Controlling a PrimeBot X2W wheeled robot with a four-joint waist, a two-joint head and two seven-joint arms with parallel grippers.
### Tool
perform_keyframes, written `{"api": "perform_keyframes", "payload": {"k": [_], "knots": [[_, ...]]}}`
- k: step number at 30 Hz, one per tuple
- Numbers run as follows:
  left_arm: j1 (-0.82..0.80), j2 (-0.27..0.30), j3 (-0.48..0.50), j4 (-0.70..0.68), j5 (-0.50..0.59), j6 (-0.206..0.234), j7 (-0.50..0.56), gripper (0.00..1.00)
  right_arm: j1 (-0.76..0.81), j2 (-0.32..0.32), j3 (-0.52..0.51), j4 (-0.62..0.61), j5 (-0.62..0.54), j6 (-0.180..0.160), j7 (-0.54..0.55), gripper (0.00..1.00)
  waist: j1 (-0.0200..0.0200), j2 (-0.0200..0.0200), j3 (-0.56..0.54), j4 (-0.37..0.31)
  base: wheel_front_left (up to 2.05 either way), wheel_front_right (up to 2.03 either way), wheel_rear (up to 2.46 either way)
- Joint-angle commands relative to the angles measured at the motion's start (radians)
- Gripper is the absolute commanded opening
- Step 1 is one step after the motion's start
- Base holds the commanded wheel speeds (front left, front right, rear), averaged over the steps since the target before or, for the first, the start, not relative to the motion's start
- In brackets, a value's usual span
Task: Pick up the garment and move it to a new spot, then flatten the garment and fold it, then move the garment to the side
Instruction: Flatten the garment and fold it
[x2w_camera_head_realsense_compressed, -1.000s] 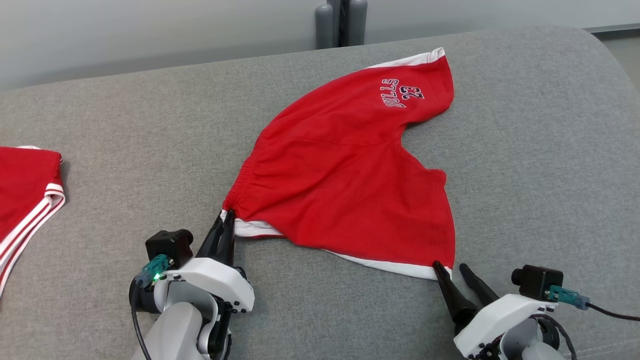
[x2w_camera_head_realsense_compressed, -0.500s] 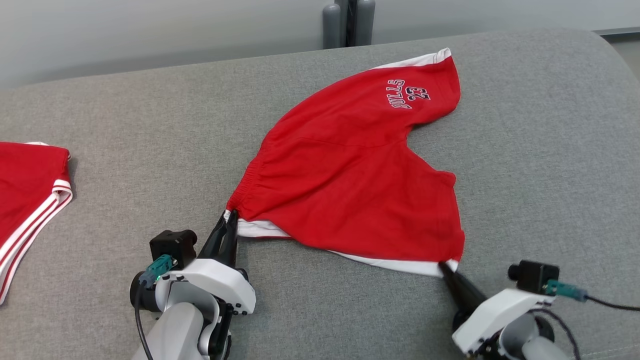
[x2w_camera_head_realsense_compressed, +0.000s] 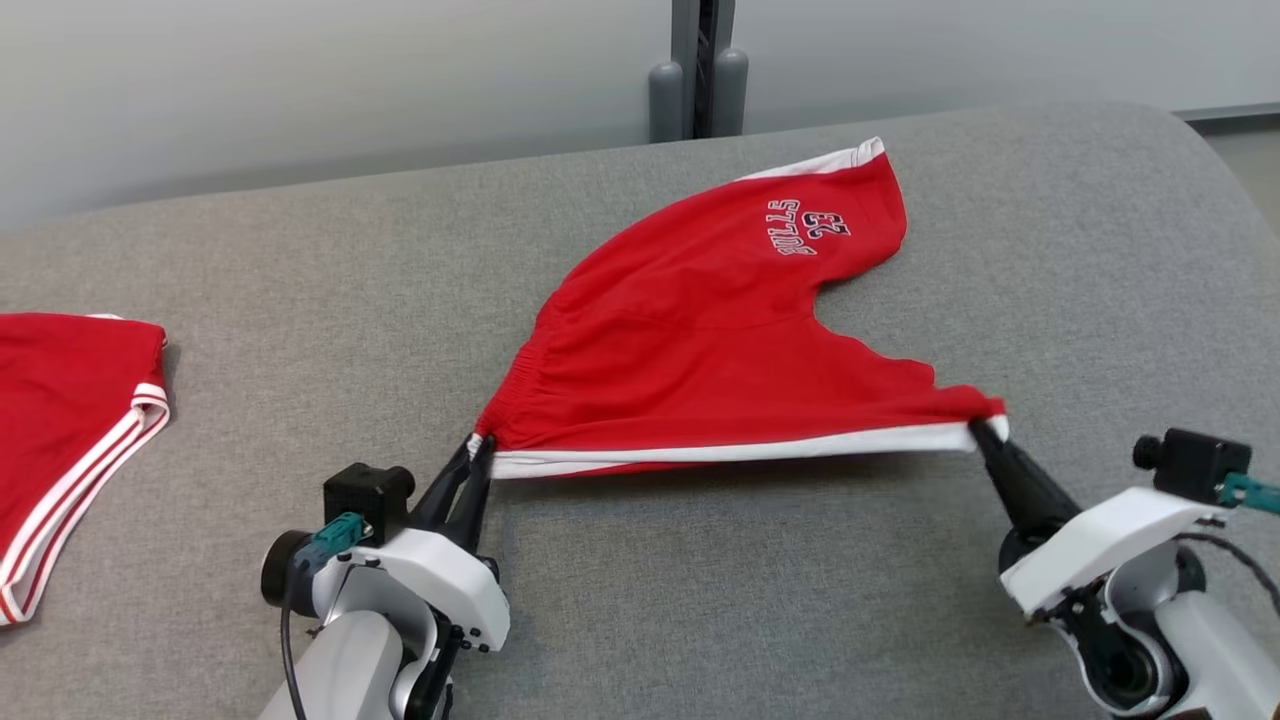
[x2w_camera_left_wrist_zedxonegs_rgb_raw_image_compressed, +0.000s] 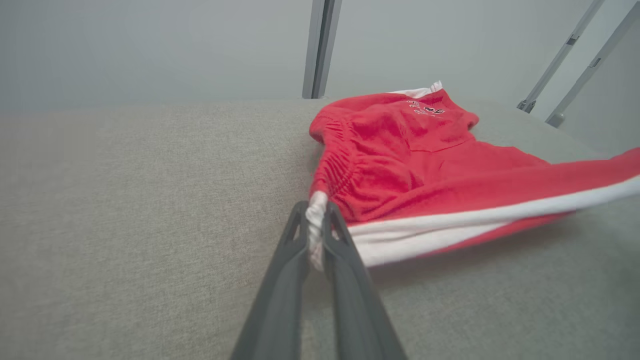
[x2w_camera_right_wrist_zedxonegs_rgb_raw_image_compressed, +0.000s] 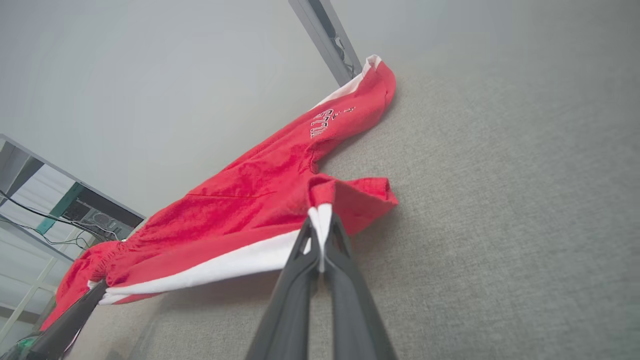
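**Garment gripped at both ends; flatten, fold, side move pending**

Left gripper (x2w_camera_head_realsense_compressed: 479, 450) is clamping the waistband corner. Red garment (x2w_camera_head_realsense_compressed: 700, 340) is stretching taut mid-cushion (x2w_camera_head_realsense_compressed: 250, 260), its far leg resting down. Right gripper (x2w_camera_head_realsense_compressed: 980, 430) is pinching the hem corner.

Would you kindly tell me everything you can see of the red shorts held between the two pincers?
The red shorts look like soft cotton jersey, with a gathered elastic waistband, white side stripes and dark lettering on the far leg. The left pincer is shut on the waistband corner, the right pincer on a near leg-hem corner, so the near white-striped edge hangs taut and raised between them, casting a shadow. The far leg lies on the grey padded surface.
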Motion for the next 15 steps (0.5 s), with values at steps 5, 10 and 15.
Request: {"api": "perform_keyframes", "payload": {"k": [5, 10, 15], "knots": [[-0.002, 0.011, -0.02, -0.082, -0.062, -0.068, 0.115, 0.0, -0.047, -0.051, -0.015, -0.069, -0.037, 0.0, -0.015, 0.0, 0.0, -0.0001, -0.038, 0.012, 0.0, 0.0, 0.0], [-0.031, 0.028, -0.013, -0.25, -0.157, -0.092, 0.249, 0.0, -0.117, -0.07, -0.045, -0.114, -0.1, 0.0, -0.016, 0.0, 0.0, -0.0001, -0.065, 0.016, 0.0, 0.0, 0.0], [-0.079, 0.04, 0.033, -0.442, -0.255, -0.066, 0.396, 0.0, -0.221, -0.078, -0.092, -0.167, -0.181, 0.0, -0.002, 0.0, 0.0, -0.0001, -0.096, 0.011, 0.0, 0.0, 0.0]]}}
